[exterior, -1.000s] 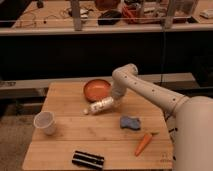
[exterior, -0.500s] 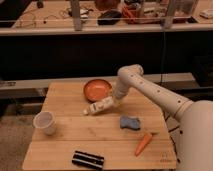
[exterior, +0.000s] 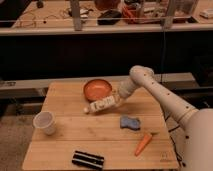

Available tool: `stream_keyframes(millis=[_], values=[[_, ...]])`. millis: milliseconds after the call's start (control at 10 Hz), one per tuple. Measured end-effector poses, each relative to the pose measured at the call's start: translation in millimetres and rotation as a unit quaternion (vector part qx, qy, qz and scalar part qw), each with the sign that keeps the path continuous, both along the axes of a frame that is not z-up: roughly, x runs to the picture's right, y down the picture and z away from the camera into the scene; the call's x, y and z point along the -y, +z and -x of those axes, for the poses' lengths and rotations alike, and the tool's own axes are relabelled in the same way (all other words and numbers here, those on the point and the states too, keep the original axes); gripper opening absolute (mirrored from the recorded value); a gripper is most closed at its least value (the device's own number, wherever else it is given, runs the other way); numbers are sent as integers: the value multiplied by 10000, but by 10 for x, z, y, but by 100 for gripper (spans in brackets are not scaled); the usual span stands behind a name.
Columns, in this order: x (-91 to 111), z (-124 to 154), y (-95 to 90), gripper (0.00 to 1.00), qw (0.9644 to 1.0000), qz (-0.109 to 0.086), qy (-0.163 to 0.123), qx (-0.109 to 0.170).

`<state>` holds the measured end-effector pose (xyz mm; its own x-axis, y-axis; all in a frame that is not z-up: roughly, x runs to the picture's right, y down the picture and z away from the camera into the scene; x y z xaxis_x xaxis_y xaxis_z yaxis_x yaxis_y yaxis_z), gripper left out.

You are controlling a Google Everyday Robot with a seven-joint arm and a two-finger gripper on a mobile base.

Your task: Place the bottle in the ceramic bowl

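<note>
One gripper (exterior: 118,101), fingertips hard to make out behind the bottle's base, clenched on the bottle (exterior: 102,105). Bottle held nearly level, cap end pointing left and slightly down, just in front of the ceramic bowl (exterior: 97,89) and not inside it. Arm cut off at the right edge, base hidden. Label print on bottle unreadable. Wooden table (exterior: 65,129), pale planks; behind it a dark recess and a cluttered bench with cables, contents indistinct. One bottle, one bowl, one translucent cup (exterior: 44,122) at the left, one blue sponge (exterior: 130,122), one carrot (exterior: 143,143) right of centre, one black bar-shaped object (exterior: 88,159) near the front edge.
</note>
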<state>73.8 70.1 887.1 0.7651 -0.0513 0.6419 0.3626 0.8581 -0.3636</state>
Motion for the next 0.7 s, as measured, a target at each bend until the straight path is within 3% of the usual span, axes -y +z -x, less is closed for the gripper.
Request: stream_keyframes(millis=[700], values=[[94, 9, -77, 0, 9985, -4, 270, 474]])
